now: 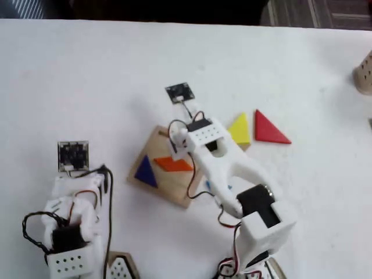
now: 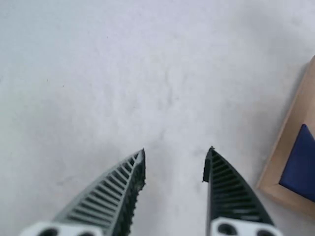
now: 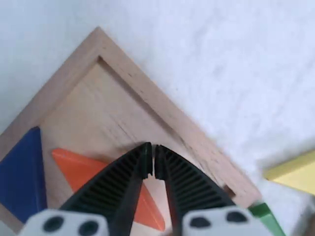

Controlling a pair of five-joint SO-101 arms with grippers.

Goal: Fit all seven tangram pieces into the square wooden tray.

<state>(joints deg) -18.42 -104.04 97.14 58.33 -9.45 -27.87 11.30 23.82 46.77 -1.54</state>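
White counter carries the square wooden tray [image 1: 143,153] at high-view centre, blue triangle [image 1: 145,171] and orange piece [image 1: 173,164] inside; yellow triangle [image 1: 239,129] and red triangle [image 1: 268,129] lie right of it. Right gripper [image 3: 152,147] hangs over the tray, fingers pressed together; left gripper [image 2: 176,150] has fingers spread. Risk: lowered closed, the right fingers may shove the orange piece askew.

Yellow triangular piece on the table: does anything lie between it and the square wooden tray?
Nothing visible lies between the yellow triangular piece and the rim of the square wooden tray. A green piece sits beside the tray's corner, and the right gripper hangs shut over the tray.
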